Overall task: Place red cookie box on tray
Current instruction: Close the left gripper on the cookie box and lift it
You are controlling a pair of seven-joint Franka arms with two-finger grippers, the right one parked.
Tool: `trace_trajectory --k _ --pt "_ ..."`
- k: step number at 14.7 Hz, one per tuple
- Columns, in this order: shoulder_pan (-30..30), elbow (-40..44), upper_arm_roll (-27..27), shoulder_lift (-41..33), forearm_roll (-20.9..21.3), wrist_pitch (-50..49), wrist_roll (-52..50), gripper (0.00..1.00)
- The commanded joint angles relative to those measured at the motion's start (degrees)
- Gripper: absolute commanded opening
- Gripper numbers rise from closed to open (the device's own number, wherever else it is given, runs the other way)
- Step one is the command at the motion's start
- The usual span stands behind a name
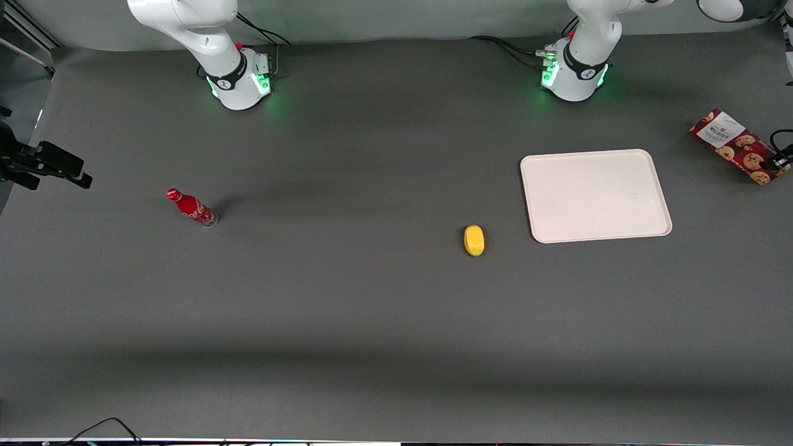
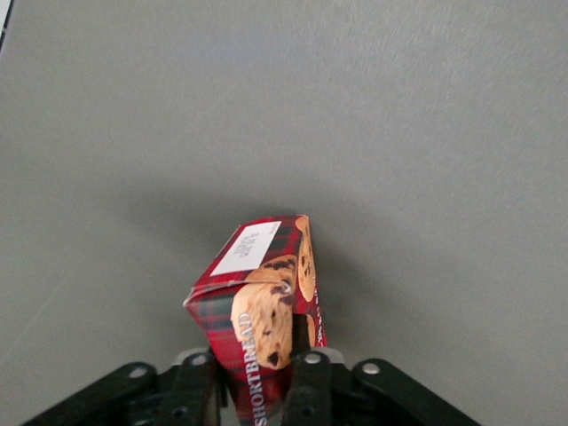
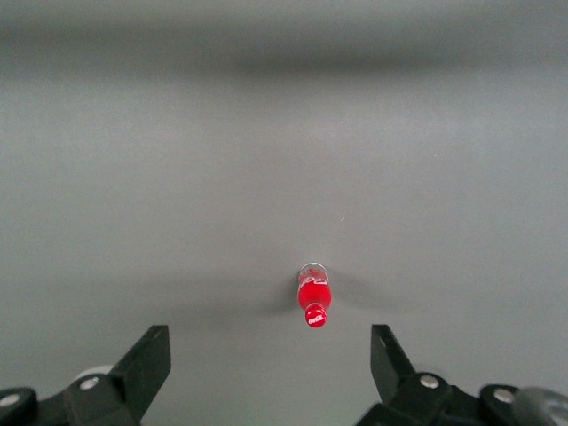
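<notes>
Gray counter (image 1: 347, 310) spreads bare and wide around a few scattered items. At the working arm's end, the pincer (image 2: 257, 377) is closed on one end of the red cookie box (image 2: 262, 302), which hangs tilted above the surface near the counter's edge. A strip of open counter separates the box from the cream tray (image 1: 595, 195). A yellow object (image 1: 474, 240) lies near the tray's corner, closer to the front camera; a red bottle (image 1: 191, 207) stands well apart, toward the parked arm's end.

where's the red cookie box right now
The red cookie box is at the working arm's end of the table, off the tray and beside it, its end clamped in the gripper; the wrist view shows it tilted.
</notes>
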Motion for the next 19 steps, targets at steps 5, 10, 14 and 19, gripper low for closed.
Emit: trace_trajectory --k 5,10,14,19 --pt "-3.21 16.89 1.83 -5.23 2.19 -23.59 0.42 0.00" --pt "-5.23 37.63 -1.14 -7.61 10.90 -46.62 -0.55 0.00" --pt "-5.32 52.23 -6.15 -8.22 11.00 -60.52 -5.98 0.00" --pt "-6.46 53.07 -22.91 -14.71 18.88 -65.92 -9.96 0.00"
